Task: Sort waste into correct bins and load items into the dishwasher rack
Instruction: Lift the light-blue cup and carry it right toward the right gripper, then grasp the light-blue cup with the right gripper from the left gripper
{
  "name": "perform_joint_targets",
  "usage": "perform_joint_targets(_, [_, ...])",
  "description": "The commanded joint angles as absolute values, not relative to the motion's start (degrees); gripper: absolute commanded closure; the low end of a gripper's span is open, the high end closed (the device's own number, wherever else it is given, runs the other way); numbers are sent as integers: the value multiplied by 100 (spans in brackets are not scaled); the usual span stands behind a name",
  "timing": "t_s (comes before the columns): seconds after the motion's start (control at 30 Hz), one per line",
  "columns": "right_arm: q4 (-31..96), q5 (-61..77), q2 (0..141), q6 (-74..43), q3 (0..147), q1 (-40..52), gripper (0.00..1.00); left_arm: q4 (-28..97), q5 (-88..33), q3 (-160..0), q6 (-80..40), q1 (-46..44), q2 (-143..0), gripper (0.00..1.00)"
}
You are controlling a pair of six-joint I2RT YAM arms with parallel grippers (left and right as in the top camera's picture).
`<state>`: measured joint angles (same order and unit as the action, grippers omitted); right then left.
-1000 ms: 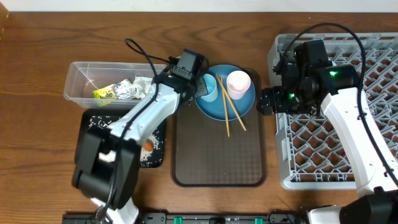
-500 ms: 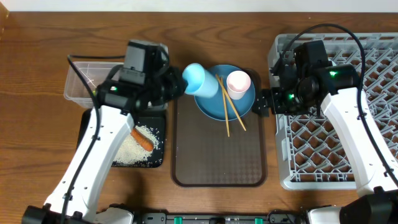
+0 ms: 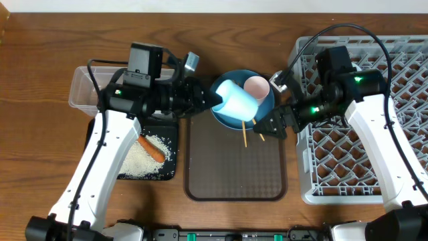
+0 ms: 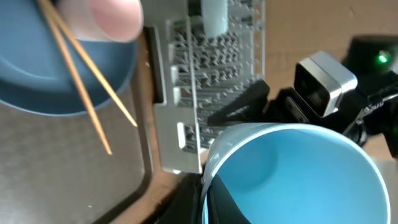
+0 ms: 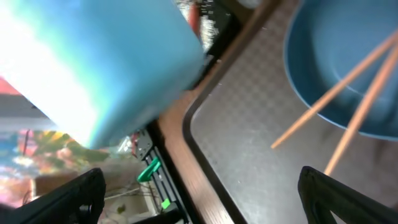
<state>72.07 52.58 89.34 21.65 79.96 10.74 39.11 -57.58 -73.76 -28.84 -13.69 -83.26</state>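
Sideways, the light blue cup point(image 3: 238, 104) sits clamped in the left gripper point(image 3: 214, 102), right gripper point(image 3: 267, 127) spread wide.

A dark brown serving tray point(image 3: 234, 167) with a textured floor lies flat on the wooden table point(image 3: 40, 167).

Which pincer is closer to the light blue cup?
Left. The left pincer grips the light blue cup by its rim. The right pincer hangs open just beside the cup, on the side toward the dishwasher rack.
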Motion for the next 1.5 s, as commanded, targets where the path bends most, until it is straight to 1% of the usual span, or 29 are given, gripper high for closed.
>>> perform_joint_targets(0.0, [7354, 5959, 8877, 2965, 7964, 1144, 2, 3894, -6112, -7345, -2766, -1503, -8377, 94])
perform_joint_targets(0.17, [7550, 6248, 8877, 3483, 7964, 1144, 4, 3892, -6108, -7345, -2764, -1739, -8379, 94])
perform_joint_targets(0.3, [7564, 6287, 8877, 3507, 7964, 1144, 7, 3894, -6106, -7345, -2762, -1798, -8379, 94])
perform_joint_targets(0.5, [7561, 6348, 8877, 3590, 7964, 1144, 19, 3990, -6084, -7336, -2764, -1798, -8381, 94])
perform_joint_targets(0.53, [7561, 6348, 8877, 3590, 7964, 1144, 23, 4012, -6066, -7334, -2759, -1798, -8381, 94])
perform_joint_targets(0.63, [7561, 6355, 8877, 3590, 7964, 1144, 47, 4029, -6040, -7330, -2742, -1798, -8381, 94])
perform_joint_targets(0.67, [7561, 6370, 8877, 3590, 7964, 1144, 51, 4027, -6042, -7330, -2742, -1798, -8381, 94])
perform_joint_targets(0.7, [7564, 6390, 8877, 3590, 7964, 1144, 51, 4027, -6040, -7330, -2742, -1798, -8381, 93])
perform_joint_targets(0.93, [7559, 6414, 8877, 3592, 7964, 1144, 51, 4034, -6036, -7328, -2740, -1798, -8381, 94])
perform_joint_targets(1.03, [7513, 6403, 8877, 3610, 7964, 1140, 40, 4125, -5970, -7317, -2733, -1798, -8381, 94])
perform_joint_targets(1.17, [7507, 6344, 8877, 3741, 7964, 1072, 15, 4239, -6134, -7317, -2722, -1796, -8381, 94])
perform_joint_targets(1.2, [7498, 6344, 8877, 3741, 7964, 1046, 12, 4241, -6206, -7317, -2722, -1798, -8381, 94])
perform_joint_targets(1.27, [7476, 6344, 8877, 3743, 7964, 1011, 11, 4252, -6302, -7317, -2724, -1798, -8381, 94])
perform_joint_targets(1.4, [7476, 6346, 8877, 3745, 7964, 1013, 16, 4274, -6370, -7319, -2724, -1798, -8381, 94])
perform_joint_targets(1.47, [7481, 6375, 8877, 3835, 7964, 1015, 17, 4318, -6390, -7317, -2724, -1798, -8381, 94])
